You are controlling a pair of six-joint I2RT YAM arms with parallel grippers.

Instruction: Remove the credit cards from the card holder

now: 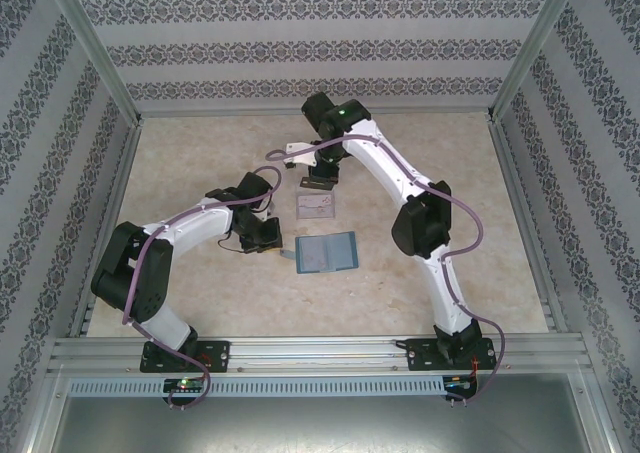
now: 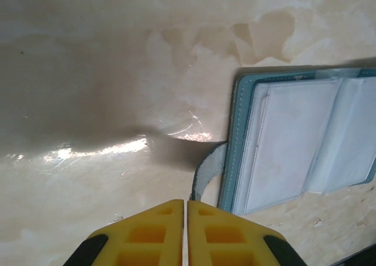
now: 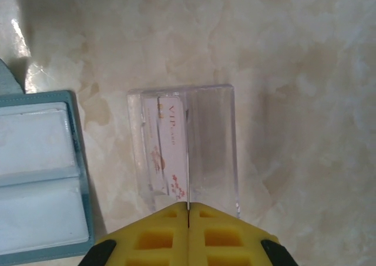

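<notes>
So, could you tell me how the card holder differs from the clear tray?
The holder is teal and opaque; the tray is see-through. The holder lies opened in two halves; the tray is a single shape, with a pale printed card in it. Both are flat rectangles on the table.

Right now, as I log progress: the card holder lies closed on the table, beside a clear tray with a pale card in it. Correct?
No: the card holder lies open, pockets up, as the left wrist view shows. It does sit on the table beside the clear tray holding the pale card.
</notes>
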